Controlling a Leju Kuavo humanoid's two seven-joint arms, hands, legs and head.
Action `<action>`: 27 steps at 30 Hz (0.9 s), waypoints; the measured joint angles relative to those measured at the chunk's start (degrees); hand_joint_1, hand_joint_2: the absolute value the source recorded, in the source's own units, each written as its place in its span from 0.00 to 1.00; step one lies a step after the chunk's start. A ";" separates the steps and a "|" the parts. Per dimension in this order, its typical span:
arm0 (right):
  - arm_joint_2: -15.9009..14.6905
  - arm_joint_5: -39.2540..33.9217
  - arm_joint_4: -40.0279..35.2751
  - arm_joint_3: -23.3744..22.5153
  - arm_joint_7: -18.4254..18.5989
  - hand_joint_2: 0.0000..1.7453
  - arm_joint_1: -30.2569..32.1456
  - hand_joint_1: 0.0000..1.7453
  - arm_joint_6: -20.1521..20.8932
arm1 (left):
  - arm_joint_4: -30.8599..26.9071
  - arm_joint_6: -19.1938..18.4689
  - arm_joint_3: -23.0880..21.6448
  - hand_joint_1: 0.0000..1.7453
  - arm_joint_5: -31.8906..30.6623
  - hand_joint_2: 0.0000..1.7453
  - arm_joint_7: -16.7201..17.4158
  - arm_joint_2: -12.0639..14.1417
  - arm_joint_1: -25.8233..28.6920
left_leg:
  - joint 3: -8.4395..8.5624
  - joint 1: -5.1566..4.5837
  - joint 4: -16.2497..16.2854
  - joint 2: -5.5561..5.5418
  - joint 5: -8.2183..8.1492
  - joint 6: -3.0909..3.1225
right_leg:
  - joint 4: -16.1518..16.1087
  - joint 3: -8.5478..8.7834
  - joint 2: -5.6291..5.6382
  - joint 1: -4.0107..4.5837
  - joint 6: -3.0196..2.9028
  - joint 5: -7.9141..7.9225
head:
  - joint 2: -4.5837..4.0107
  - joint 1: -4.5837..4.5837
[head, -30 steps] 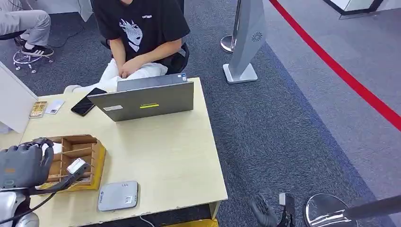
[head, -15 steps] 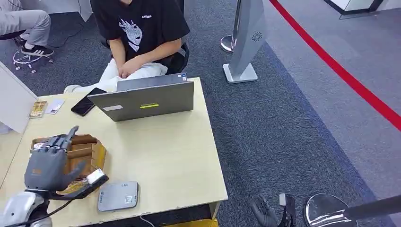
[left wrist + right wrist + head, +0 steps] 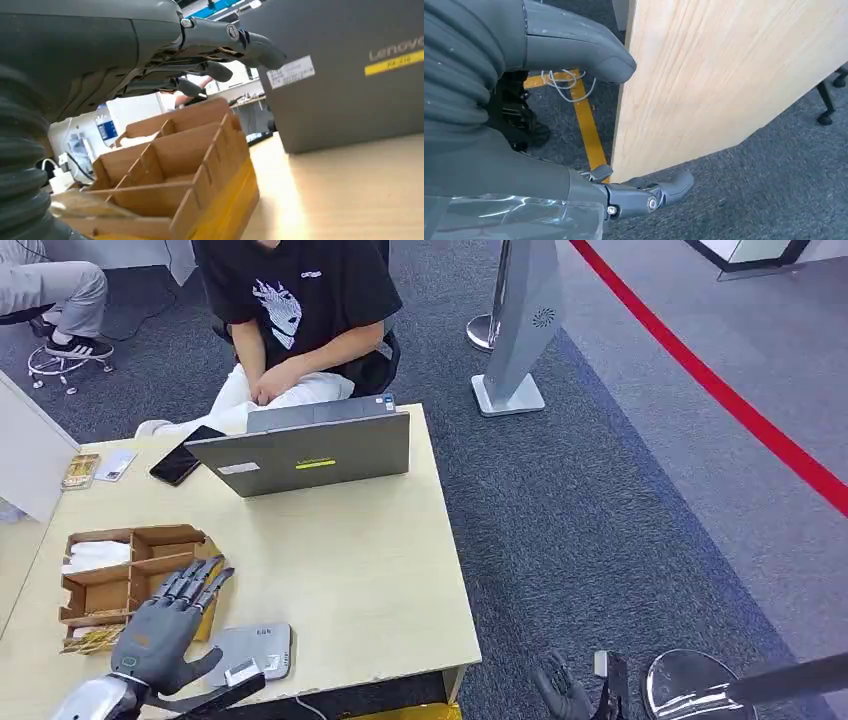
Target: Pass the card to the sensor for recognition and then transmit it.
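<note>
Empty left hand [image 3: 168,630], fingers outstretched, beside flat grey sensor pad [image 3: 262,647], lower left; right hand [image 3: 560,692] loosely spread.

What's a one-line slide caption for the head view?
Left robot hand is open and empty near the grey sensor on the desk, beside the wooden organizer.

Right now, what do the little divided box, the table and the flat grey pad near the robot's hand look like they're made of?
The divided box looks like thin brown cardboard or plywood: matte, with slotted partitions; I can't tell which. The table seems pale wood or wood-look laminate, with fine straight grain and a smooth surface. The grey pad appears to be moulded plastic: uniform matte grey with rounded corners, beside the left hand.
</note>
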 joint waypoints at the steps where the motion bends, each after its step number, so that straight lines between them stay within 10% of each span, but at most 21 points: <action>1: 0.00 -0.02 0.00 -0.02 -0.02 1.00 0.00 0.00 -0.09 | 0.00 0.20 -0.26 0.00 0.04 1.00 0.79 0.70 0.34 | 0.00 0.00 0.00 0.00 0.00 0.00 | 0.00 0.00 0.00 0.00 0.00 0.00 | 0.00 0.00; 15: 0.02 -0.24 -0.04 -0.26 -0.09 1.00 0.03 0.00 -0.17 | -0.39 1.68 -0.46 0.00 -0.68 1.00 4.06 4.08 2.14 | -0.01 0.00 0.00 0.00 0.00 0.00 | 0.00 0.01 0.00 0.00 0.00 0.00 | 0.00 0.00; 27: 0.42 0.00 -2.82 -2.91 1.38 1.00 0.66 0.00 1.27 | -5.11 6.18 10.10 0.00 -2.16 1.00 4.54 2.79 10.28 | -0.01 0.00 -0.01 -0.01 0.00 0.00 | 0.00 0.00 -0.01 0.00 -0.02 -0.03 | 0.00 0.02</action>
